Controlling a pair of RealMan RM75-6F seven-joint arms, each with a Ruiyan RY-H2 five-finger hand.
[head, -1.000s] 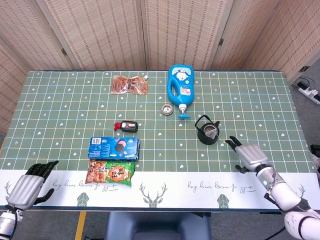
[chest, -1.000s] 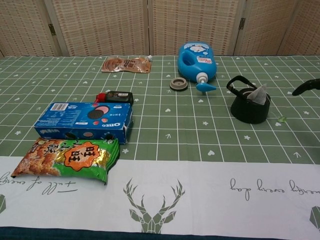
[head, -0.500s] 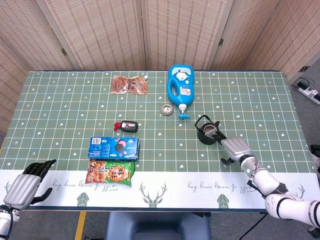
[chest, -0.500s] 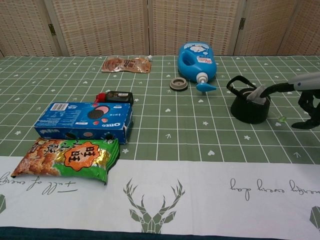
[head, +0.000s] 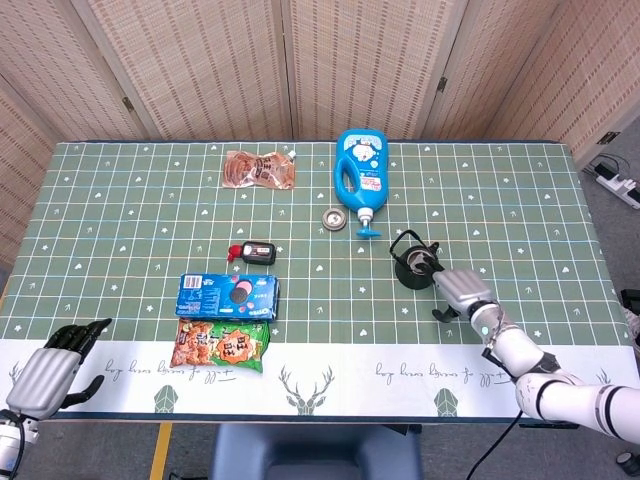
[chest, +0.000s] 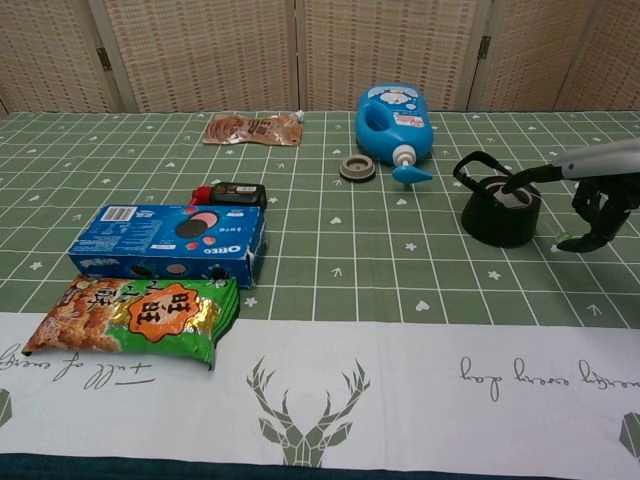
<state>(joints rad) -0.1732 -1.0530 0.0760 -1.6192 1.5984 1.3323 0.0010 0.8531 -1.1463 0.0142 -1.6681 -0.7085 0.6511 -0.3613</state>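
The right hand (head: 462, 293) sits just beside the black pot (head: 412, 266), on the pot's near-right side as the robot faces it. One finger (chest: 530, 176) stretches out long over the pot's rim and reaches into its open top, where something pale lies; whether the tip touches it or pinches it I cannot tell. The other fingers (chest: 592, 215) curl down and inward beside the pot, closed on nothing that shows. So the hand is neither spread nor plainly gripping.

The pot stands upright on the green cloth (head: 500, 200), its looped handle (chest: 474, 163) raised on the far-left side, away from the hand. From the hand, the pot lies ahead and to the left, and the outstretched finger points along that same line, straight at the opening.

Behind the pot lies the blue bottle (head: 359, 178), flat, its long axis running away from the robot with the nozzle toward the pot. A small cap (head: 334, 216) sits left of that nozzle.

The left hand (head: 48, 372) hangs well apart from the pot, off the near-left corner of the table, fingers loosely parted and holding nothing. The right hand is by far the nearer of the two.
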